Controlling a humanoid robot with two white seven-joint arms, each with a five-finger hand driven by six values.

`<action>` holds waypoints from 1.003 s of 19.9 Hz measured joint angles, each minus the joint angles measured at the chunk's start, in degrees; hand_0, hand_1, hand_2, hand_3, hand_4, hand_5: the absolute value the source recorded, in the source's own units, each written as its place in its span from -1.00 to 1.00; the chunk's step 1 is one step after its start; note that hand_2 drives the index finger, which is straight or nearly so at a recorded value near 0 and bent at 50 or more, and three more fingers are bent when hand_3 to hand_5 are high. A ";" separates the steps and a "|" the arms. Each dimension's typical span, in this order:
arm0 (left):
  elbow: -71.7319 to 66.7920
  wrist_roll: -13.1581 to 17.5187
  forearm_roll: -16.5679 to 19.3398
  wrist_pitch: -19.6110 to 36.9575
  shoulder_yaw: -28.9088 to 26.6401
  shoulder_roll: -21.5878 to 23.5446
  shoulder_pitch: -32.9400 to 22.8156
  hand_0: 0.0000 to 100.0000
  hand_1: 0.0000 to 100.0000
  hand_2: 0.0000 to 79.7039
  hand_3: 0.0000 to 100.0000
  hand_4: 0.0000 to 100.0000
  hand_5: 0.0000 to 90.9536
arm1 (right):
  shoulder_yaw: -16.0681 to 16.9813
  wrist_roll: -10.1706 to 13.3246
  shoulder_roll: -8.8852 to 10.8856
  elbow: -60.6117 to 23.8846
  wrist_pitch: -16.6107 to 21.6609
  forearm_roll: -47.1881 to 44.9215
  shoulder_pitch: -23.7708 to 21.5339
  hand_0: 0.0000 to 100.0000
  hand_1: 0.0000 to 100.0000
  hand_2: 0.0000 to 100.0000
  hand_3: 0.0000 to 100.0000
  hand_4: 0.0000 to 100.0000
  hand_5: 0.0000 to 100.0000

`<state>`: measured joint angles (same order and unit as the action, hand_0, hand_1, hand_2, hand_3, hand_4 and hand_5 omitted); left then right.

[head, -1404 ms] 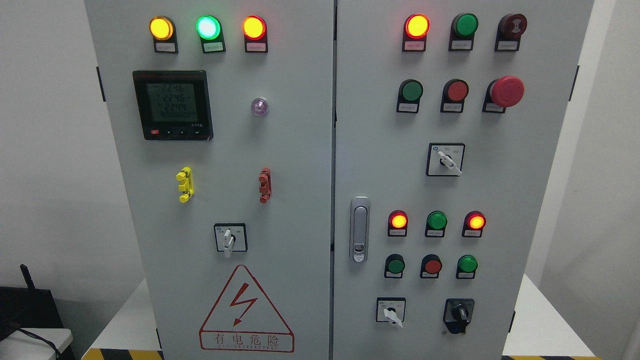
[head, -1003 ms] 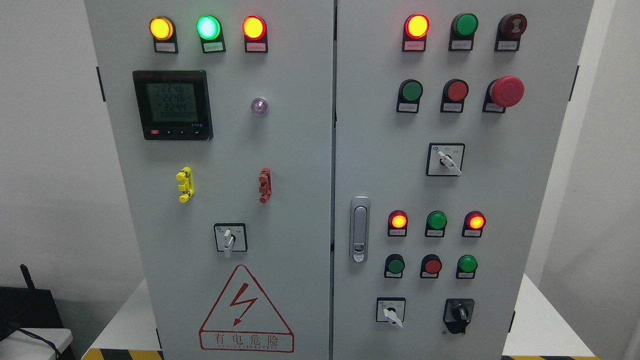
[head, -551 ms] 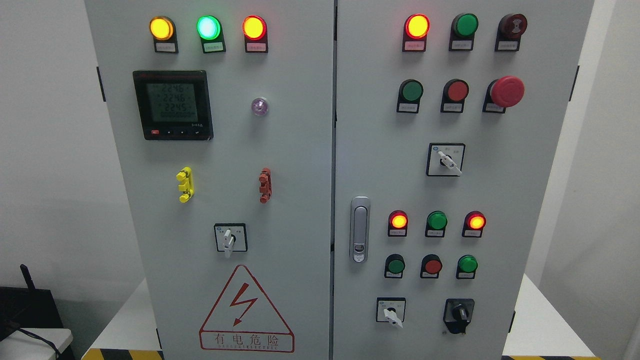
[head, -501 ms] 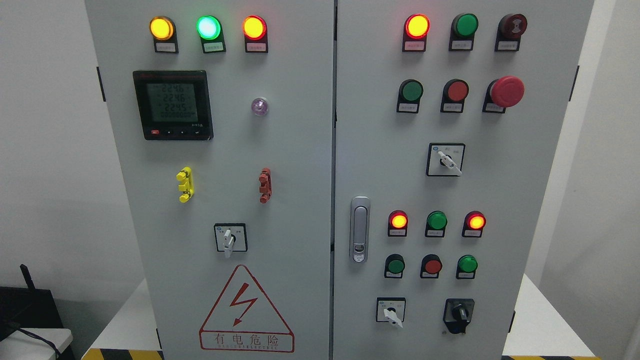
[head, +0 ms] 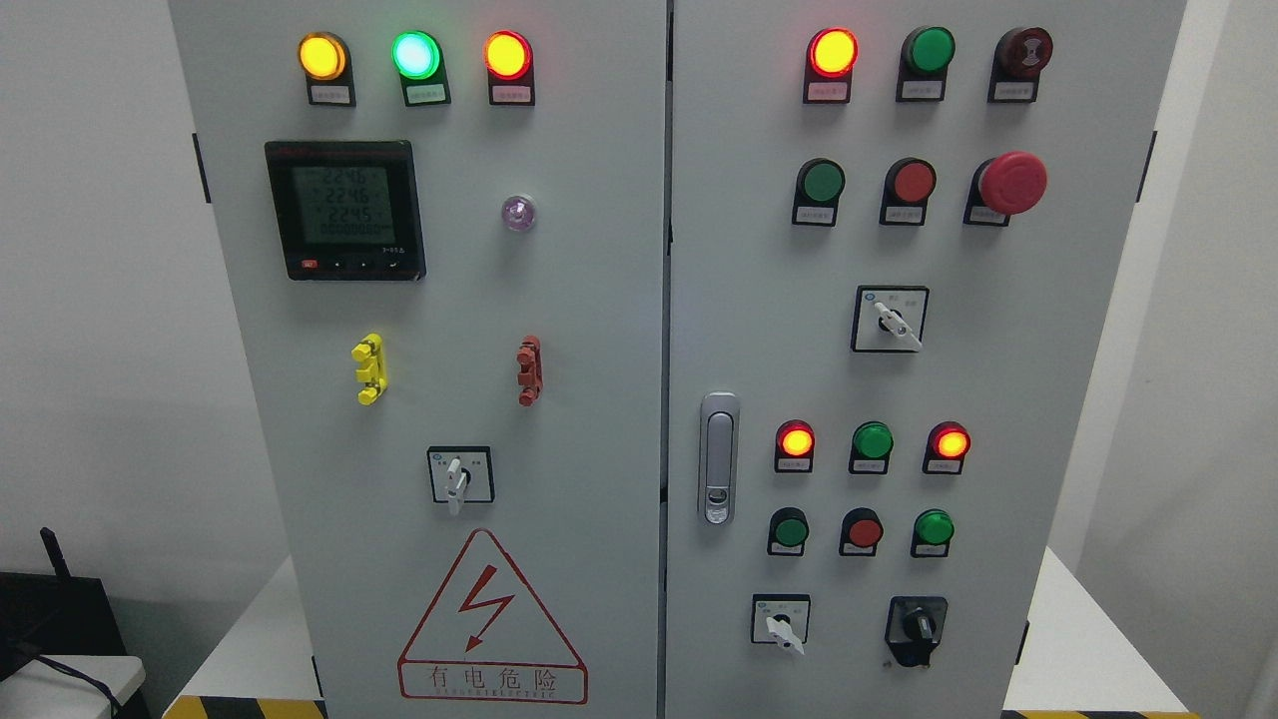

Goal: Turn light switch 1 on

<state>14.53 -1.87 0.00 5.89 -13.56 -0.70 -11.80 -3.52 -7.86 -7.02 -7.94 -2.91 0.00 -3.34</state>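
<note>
A grey two-door control cabinet [head: 599, 300] fills the head view. Its left door carries a white rotary switch [head: 457, 477] with the lever pointing down, a yellow toggle [head: 369, 367] and a red toggle [head: 528, 369]. The right door has white rotary switches at mid height [head: 892, 320] and low down [head: 782, 624], plus a black knob switch [head: 916, 627]. Green push buttons [head: 821, 182] [head: 791, 530] [head: 934, 527] and red ones [head: 913, 182] [head: 863, 531] sit in rows. Which control is light switch 1 I cannot tell. Neither hand is in view.
Lit lamps: yellow [head: 321, 56], green [head: 415, 55], red [head: 507, 54] on the left door, red [head: 832, 51] [head: 796, 439] [head: 950, 440] on the right. A red mushroom stop button [head: 1011, 182], a digital meter [head: 344, 209] and a door handle [head: 717, 457] also show. The cabinet stands on a white table [head: 1083, 639].
</note>
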 measured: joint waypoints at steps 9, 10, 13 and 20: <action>15.32 -3.70 0.00 5.81 -9.19 0.38 -2.99 -0.07 -0.80 -1.00 -0.79 -0.83 -1.00 | 0.00 0.00 0.00 0.00 0.00 0.00 0.00 -0.76 -0.22 -1.00 -1.00 -1.00 -1.00; 17.22 -3.95 0.00 6.50 -10.11 0.41 -3.11 -0.07 -0.80 -1.00 -0.78 -0.83 -1.00 | 0.00 0.00 0.00 0.01 0.00 0.00 0.00 -0.76 -0.22 -1.00 -1.00 -1.00 -1.00; 23.65 -5.81 0.00 7.32 -12.97 0.47 -3.42 -0.06 -0.80 -1.00 -0.74 -0.77 -1.00 | 0.00 0.00 0.00 0.01 0.00 0.00 0.00 -0.76 -0.22 -1.00 -1.00 -1.00 -1.00; 39.91 -7.16 0.00 7.78 -17.97 0.57 -3.58 -0.03 -0.87 -1.00 -0.66 -0.67 -1.00 | 0.00 0.02 -0.01 0.00 0.00 0.00 0.00 -0.76 -0.22 -1.00 -1.00 -1.00 -1.00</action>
<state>54.43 -9.03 0.00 13.67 -31.52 -0.13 -15.38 -3.52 -7.84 -7.03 -7.94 -2.91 0.00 -3.34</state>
